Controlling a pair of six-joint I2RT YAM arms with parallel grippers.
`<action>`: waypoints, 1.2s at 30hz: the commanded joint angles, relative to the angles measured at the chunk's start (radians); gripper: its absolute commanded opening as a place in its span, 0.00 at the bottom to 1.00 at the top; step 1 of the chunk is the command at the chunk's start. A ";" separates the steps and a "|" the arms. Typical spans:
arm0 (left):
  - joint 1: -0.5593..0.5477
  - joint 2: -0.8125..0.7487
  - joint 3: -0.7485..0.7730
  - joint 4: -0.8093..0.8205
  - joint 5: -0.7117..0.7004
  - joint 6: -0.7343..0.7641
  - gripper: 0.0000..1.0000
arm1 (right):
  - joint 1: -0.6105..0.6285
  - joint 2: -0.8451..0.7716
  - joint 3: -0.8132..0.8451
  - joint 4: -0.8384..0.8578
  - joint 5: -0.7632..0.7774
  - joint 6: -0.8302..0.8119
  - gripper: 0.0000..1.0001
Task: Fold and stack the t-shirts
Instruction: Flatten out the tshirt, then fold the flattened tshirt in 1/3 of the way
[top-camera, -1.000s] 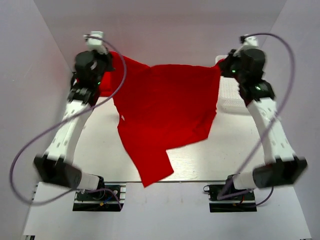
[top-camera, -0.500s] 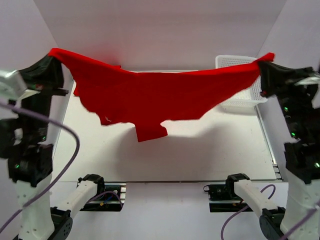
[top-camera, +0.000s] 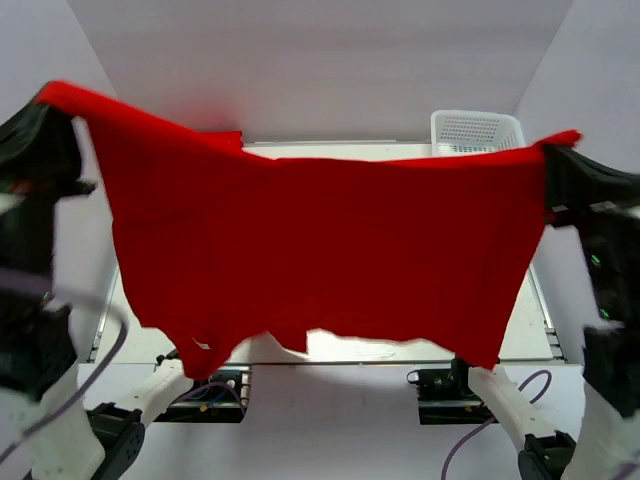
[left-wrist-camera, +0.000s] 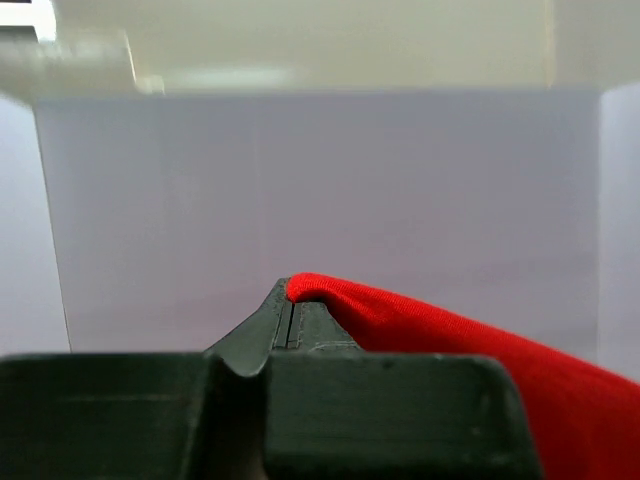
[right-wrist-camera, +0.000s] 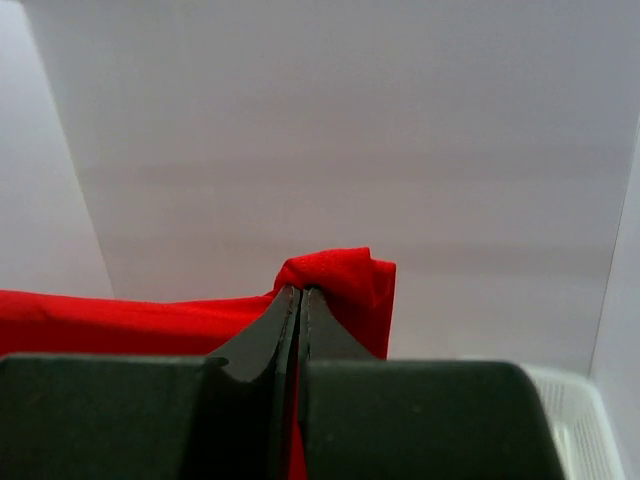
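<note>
The red t-shirt (top-camera: 320, 250) hung spread above the worktop (top-camera: 350, 346), one corner pinched in the closed left end effector (left-wrist-camera: 288, 300), the other in the right end effector (right-wrist-camera: 298, 292) — both clamped on cloth. Part of a folded stack showed at the back left — seemingly well along.

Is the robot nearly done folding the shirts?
Yes, it's well along. Part of a folded pile shows at the back left. The left gripper and right gripper pinch one red t-shirt by two corners, spread out in the air. Laying it down, folding and stacking are left.
</note>
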 joint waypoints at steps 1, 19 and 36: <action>-0.005 0.159 -0.085 -0.035 -0.120 0.024 0.00 | -0.001 0.106 -0.121 0.028 0.085 0.024 0.00; 0.081 1.002 -0.305 0.261 -0.074 -0.051 0.00 | -0.007 1.001 -0.331 0.343 0.082 0.077 0.00; 0.099 1.079 -0.369 0.275 0.097 -0.051 0.00 | -0.009 1.453 0.182 0.223 0.160 -0.020 0.00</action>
